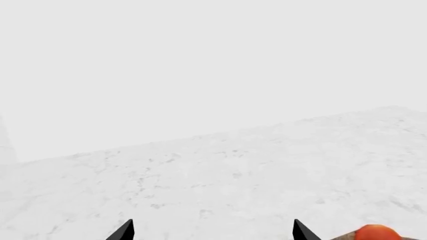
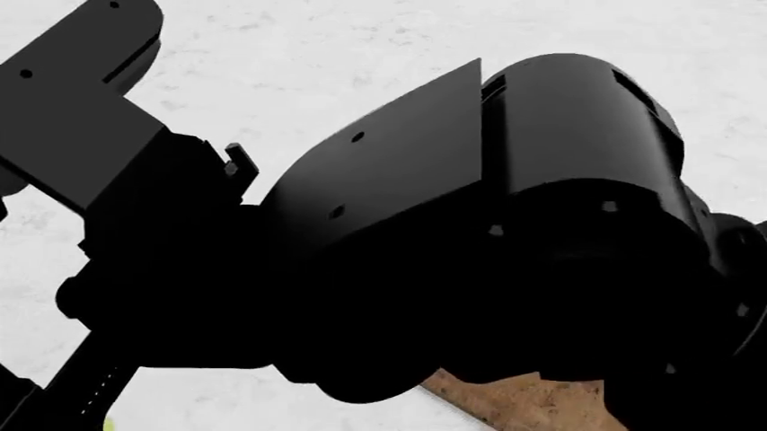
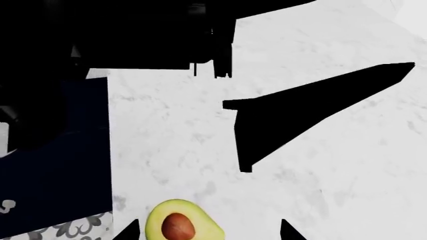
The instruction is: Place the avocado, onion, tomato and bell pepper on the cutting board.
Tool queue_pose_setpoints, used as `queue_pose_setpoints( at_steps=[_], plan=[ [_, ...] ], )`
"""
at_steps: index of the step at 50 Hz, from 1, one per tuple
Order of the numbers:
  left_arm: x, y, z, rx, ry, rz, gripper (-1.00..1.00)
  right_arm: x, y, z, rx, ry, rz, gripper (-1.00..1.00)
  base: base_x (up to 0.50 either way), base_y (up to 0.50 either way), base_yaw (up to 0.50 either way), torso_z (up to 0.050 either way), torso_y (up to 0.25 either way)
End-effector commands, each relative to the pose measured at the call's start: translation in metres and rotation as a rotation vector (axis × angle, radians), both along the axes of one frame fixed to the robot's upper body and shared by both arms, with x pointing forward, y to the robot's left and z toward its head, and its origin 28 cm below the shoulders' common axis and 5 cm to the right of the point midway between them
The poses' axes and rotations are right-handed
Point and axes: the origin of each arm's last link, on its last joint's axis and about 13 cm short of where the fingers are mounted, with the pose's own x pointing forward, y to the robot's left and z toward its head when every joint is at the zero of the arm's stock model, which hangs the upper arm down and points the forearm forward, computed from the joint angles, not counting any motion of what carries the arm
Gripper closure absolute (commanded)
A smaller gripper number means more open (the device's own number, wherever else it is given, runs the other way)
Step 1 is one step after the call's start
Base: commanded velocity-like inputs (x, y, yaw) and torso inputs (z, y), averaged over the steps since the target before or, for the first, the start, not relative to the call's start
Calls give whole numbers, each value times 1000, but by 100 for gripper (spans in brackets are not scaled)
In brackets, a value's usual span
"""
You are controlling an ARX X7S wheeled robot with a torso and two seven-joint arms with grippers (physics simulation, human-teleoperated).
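White marble counter bore all items. Right gripper: spread wide, empty, the yellow-green halved avocado between its tips. Left gripper: likewise agape, empty; red-orange tomato beside it on the worn brown wooden cutting board.

Open white counter ahead of left gripper, tomato just beside one fingertip; avocado between right gripper fingertips, dark arm blocking head view.
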Motion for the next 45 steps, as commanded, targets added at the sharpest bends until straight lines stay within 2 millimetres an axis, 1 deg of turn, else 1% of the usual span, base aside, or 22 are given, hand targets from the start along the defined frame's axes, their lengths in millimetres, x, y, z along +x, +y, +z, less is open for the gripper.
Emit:
queue_pose_setpoints(
  at_steps=[1, 7, 17, 31, 38, 45],
  plan=[
    [0, 1, 0, -1, -2, 5, -100, 12, 9, -17, 21, 34, 27, -100, 0, 0, 0, 0, 0],
    [-2, 3, 1, -2, -5, 10, -100, 12, 15, -27, 21, 51, 45, -100, 0, 0, 0, 0, 0],
    [-4, 4, 1, -4, -8, 17, -100, 17, 25, -37, 24, 62, 76, -100, 0, 0, 0, 0, 0],
    [-4, 4, 4, -6, -16, 17, -100, 20, 32, -51, 24, 83, 98, -100, 0, 0, 0, 0, 0],
    [-4, 4, 2, -7, -12, 18, -100, 21, 35, -57, 22, 92, 109, -100, 0, 0, 0, 0, 0],
    [-2, 15, 12, -7, -37, 68, -100, 22, 38, -61, 24, 99, 121, -100, 0, 0, 0, 0, 0]
  ],
)
